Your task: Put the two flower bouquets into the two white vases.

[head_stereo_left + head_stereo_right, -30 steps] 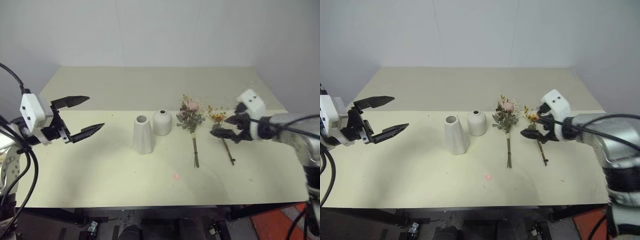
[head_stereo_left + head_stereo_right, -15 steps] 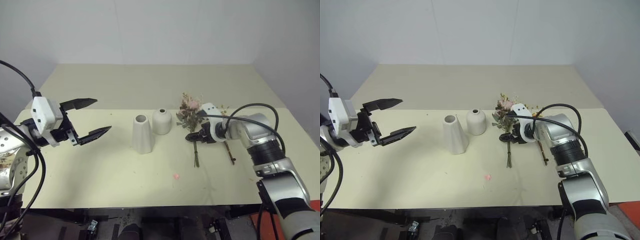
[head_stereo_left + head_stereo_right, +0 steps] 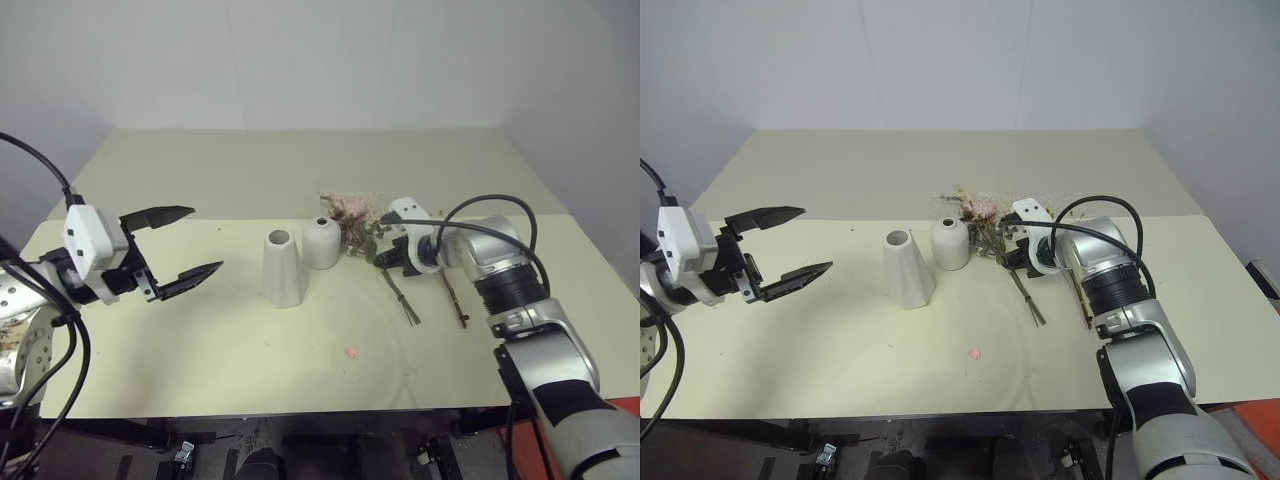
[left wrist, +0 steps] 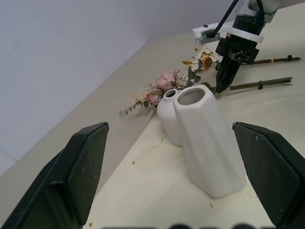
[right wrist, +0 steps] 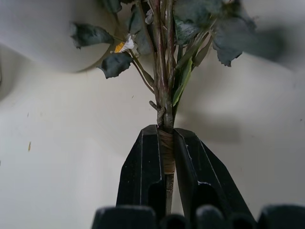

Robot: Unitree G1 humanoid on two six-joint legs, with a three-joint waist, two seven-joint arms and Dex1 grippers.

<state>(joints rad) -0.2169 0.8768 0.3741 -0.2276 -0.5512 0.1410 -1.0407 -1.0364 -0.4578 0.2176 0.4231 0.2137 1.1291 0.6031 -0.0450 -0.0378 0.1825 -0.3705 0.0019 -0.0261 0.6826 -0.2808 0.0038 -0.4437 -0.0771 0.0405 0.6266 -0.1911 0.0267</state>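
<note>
Over the tabletop (image 3: 220,340), the left gripper (image 3: 190,245) hangs with fingers spread wide. The tall vase (image 3: 284,267) and round vase (image 3: 323,243) stand close together. Right gripper (image 3: 392,258) fingers pinch the rose bunch (image 3: 356,222) by its stems; the orange sprig (image 3: 452,295) lies just beyond.

Soft, even overhead light; faint shadows under the right gripper (image 5: 165,157); the rose bouquet (image 3: 352,208) beyond it smears with motion blur.

Taller vase (image 3: 283,267) on table (image 3: 200,340), shorter vase (image 3: 322,243) just behind-right of it. Rose bouquet (image 3: 352,215) right of shorter vase, stems toward front. Orange sprig (image 3: 452,295) lies further right.
</note>
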